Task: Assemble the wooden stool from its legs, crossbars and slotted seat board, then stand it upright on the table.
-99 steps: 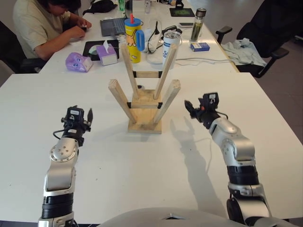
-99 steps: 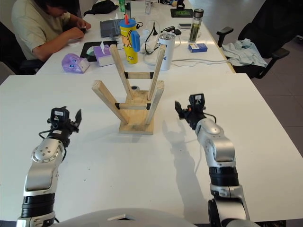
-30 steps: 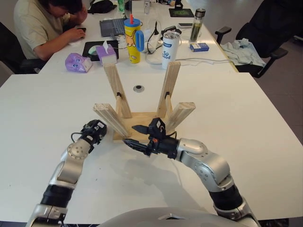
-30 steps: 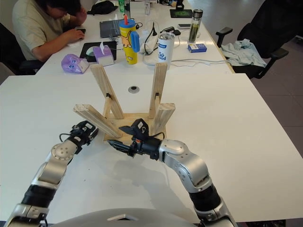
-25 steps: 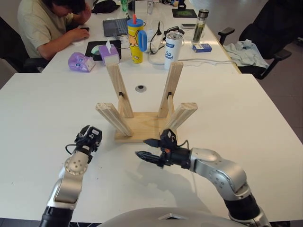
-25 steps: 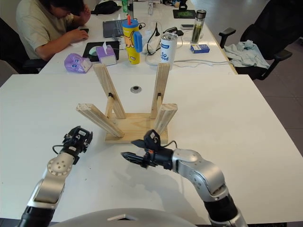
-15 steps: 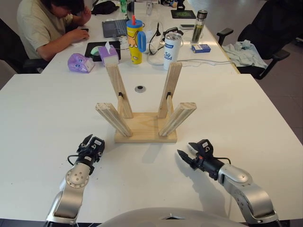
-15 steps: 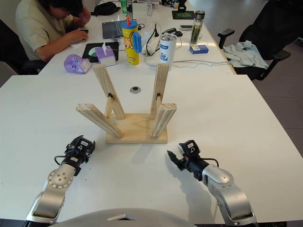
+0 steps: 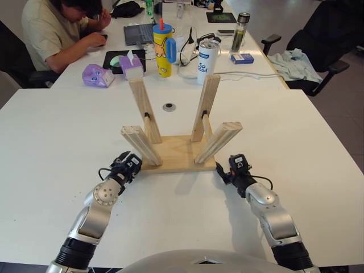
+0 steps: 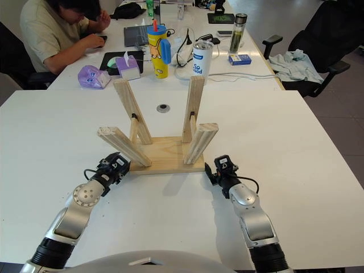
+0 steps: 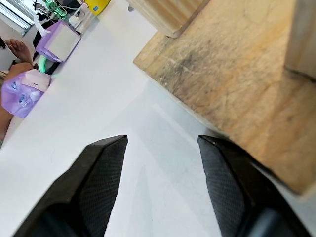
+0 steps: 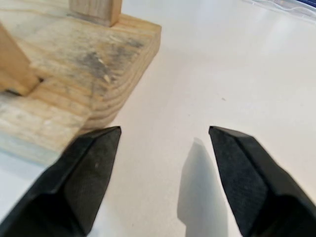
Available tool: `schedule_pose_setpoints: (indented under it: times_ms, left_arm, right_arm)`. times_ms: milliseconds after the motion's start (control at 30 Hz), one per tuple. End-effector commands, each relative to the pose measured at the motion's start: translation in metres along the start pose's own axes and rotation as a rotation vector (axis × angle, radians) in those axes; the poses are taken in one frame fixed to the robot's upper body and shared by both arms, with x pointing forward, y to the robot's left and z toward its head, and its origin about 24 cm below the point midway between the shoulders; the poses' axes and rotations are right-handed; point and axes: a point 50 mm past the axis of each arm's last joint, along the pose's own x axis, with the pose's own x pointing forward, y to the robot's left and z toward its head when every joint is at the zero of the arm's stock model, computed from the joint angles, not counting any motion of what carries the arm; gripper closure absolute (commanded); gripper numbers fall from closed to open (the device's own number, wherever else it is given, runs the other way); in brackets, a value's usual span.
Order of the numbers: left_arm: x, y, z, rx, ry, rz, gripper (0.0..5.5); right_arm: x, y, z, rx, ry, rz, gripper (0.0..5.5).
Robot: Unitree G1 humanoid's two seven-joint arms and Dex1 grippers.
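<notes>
The stool (image 10: 165,152) is upside down near the middle of the white counter (image 9: 51,148). Its seat board (image 9: 177,161) lies flat on the surface, and the four legs (image 9: 143,105) point upward and lean outward.

We see the left pincer (image 11: 162,143) low over the counter at the near left corner of the seat board. Its two dark fingers (image 11: 101,182) are apart and hold nothing. One finger is just beside the edge of the board; we cannot tell if it touches the wood.

The right pincer (image 12: 164,132) is at the near right corner of the board, also low over the counter. Its fingers are spread wide with only bare counter between them, and one of them is just beside the corner of the board.

On the next counter, behind the stool, stand a yellow cup (image 9: 162,50), a white tumbler (image 9: 206,54) and a purple tissue box (image 9: 132,66), well apart from the stool.
</notes>
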Motion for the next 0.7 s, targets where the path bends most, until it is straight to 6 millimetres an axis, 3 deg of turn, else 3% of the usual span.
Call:
schedule_pose_setpoints:
  times_ms: [33,133,233,467,700]
  left_arm:
    - [-0.003,-0.046,0.025,-0.281,-0.074,-0.327,2.81]
    - [-0.017,-0.049,0.071,-0.56,-0.305,-0.529,2.81]
    - [-0.032,-0.043,0.098,-0.617,-0.433,-0.672,2.81]
    - [-0.045,-0.011,0.115,-0.562,-0.496,-0.681,2.81]
    - [-0.054,0.002,0.119,-0.517,-0.495,-0.693,2.81]
  right_arm:
    - [0.002,0.038,0.017,0.128,-0.032,0.243,2.17]
    - [-0.001,0.047,0.042,0.197,-0.114,0.382,2.17]
    - [-0.005,0.048,0.067,0.241,-0.176,0.481,2.17]
    - [-0.017,0.047,0.101,0.211,-0.233,0.585,2.17]
    - [-0.024,0.043,0.111,0.193,-0.23,0.626,2.17]
